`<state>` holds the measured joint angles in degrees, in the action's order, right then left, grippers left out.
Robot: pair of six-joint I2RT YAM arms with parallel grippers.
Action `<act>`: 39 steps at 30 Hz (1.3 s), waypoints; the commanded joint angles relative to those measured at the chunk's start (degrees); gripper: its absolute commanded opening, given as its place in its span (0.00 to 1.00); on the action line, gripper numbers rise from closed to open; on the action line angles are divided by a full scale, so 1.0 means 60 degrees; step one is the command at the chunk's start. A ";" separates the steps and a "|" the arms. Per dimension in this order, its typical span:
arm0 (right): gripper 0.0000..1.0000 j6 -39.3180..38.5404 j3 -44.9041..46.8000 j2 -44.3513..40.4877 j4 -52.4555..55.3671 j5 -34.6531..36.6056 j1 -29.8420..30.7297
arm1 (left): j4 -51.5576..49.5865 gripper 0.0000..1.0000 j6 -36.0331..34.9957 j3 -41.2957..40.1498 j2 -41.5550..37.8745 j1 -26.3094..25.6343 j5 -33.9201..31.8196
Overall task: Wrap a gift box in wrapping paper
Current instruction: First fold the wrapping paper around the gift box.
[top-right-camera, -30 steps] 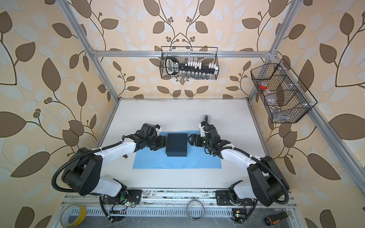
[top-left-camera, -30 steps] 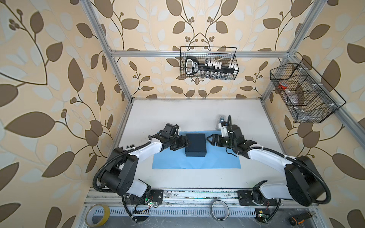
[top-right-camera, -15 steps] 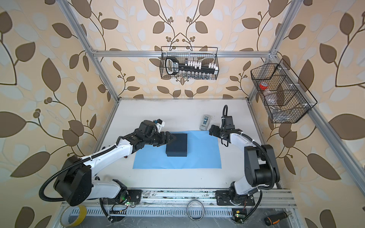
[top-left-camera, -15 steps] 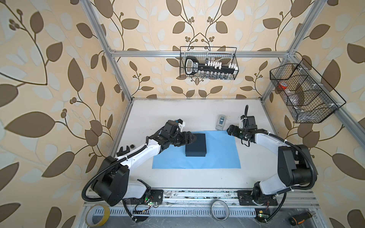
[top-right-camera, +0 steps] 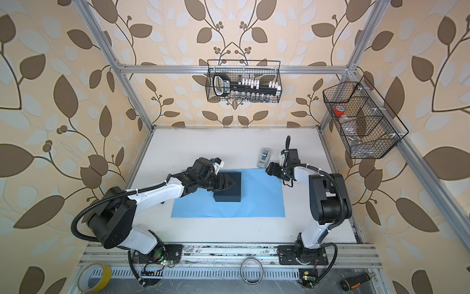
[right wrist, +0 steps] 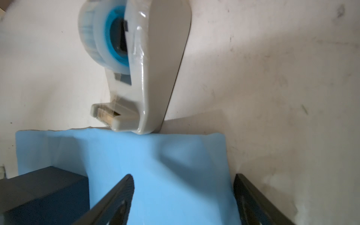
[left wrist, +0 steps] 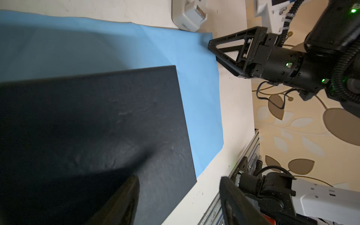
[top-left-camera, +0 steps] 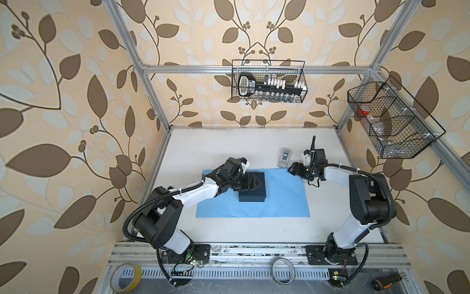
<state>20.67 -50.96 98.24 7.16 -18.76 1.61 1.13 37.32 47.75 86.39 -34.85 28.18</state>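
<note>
The black gift box [top-left-camera: 254, 194] [top-right-camera: 229, 196] sits on the light blue wrapping paper [top-left-camera: 284, 196] [top-right-camera: 262, 198], which lies flat on the white table. My left gripper [top-left-camera: 258, 183] [top-right-camera: 232, 183] hangs open over the far left part of the lid. In the left wrist view, one finger of the left gripper [left wrist: 179, 183] is above the gift box [left wrist: 97, 126] and the other is past its edge. My right gripper [top-left-camera: 290, 169] [top-right-camera: 267, 170] [right wrist: 184, 181] stands open at the far right corner of the wrapping paper [right wrist: 155, 165], holding nothing.
A grey-white tape dispenser [top-left-camera: 284, 157] [top-right-camera: 264, 157] [right wrist: 140, 68] stands just behind the paper's far edge, close to the right gripper. Wire baskets [top-left-camera: 268, 81] [top-left-camera: 391, 122] hang on the back and right walls. A yellow tape roll [top-left-camera: 126, 277] and a screwdriver [top-left-camera: 386, 280] lie by the front rail.
The right gripper drew back from beside the box to the paper's far right corner. The left gripper moved from the box's left side to over its lid.
</note>
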 commanded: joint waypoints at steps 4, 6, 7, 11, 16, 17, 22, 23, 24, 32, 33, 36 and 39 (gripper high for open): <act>0.78 0.0471 0.1015 -0.0652 -0.0181 -0.1490 -0.0409 | -0.0030 0.68 -0.0286 -0.0452 0.0138 0.0014 -0.0141; 0.77 0.0707 0.1353 -0.0970 -0.0426 -0.1853 -0.0569 | -0.0012 0.68 -0.0273 -0.0491 0.0122 0.0020 -0.0174; 0.77 0.0820 0.1554 -0.1125 -0.0582 -0.2039 -0.0638 | -0.0034 0.68 -0.0288 -0.0487 0.0120 0.0031 -0.0185; 0.76 0.1051 0.2207 -0.1667 -0.0985 -0.2380 -0.0824 | -0.0070 0.68 -0.0339 -0.0487 0.0132 0.0022 -0.0193; 0.71 0.1242 0.2948 -0.2100 -0.1317 -0.2518 -0.0839 | -0.0100 0.68 -0.0350 -0.0498 0.0107 0.0013 -0.0215; 0.69 0.1250 0.3062 -0.2192 -0.1349 -0.2496 -0.0839 | -0.0085 0.68 -0.0350 -0.0516 0.0104 0.0013 -0.0215; 0.60 0.1308 0.3651 -0.2878 -0.1489 -0.2699 -0.0839 | -0.0154 0.68 -0.0388 -0.0487 0.0119 0.0023 -0.0243; 0.60 0.1308 0.3752 -0.3086 -0.1497 -0.2699 -0.0839 | -0.0158 0.68 -0.0394 -0.0478 0.0119 0.0024 -0.0230; 0.58 0.1282 0.3816 -0.3279 -0.1448 -0.2669 -0.0839 | -0.0184 0.68 -0.0405 -0.0449 0.0097 0.0019 -0.0230; 0.41 0.0954 0.3855 -0.3897 -0.0982 -0.1875 -0.0827 | -0.0228 0.68 -0.0455 -0.0398 0.0118 0.0017 -0.0237; 0.38 0.0925 0.3828 -0.3868 -0.0968 -0.1891 -0.0825 | -0.0253 0.68 -0.0476 -0.0381 0.0112 0.0019 -0.0244; 0.30 0.0950 0.3761 -0.3879 -0.0966 -0.1997 -0.0812 | -0.0347 0.68 -0.0536 -0.0312 0.0112 0.0021 -0.0274; 0.17 0.0936 0.3613 -0.3953 -0.0748 -0.1986 -0.0628 | -0.0392 0.68 -0.0535 -0.0269 0.0120 0.0011 -0.0301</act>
<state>27.38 -28.36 75.29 0.95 -31.03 -2.98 3.73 35.48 46.61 86.39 -34.83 28.12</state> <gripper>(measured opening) 0.195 0.680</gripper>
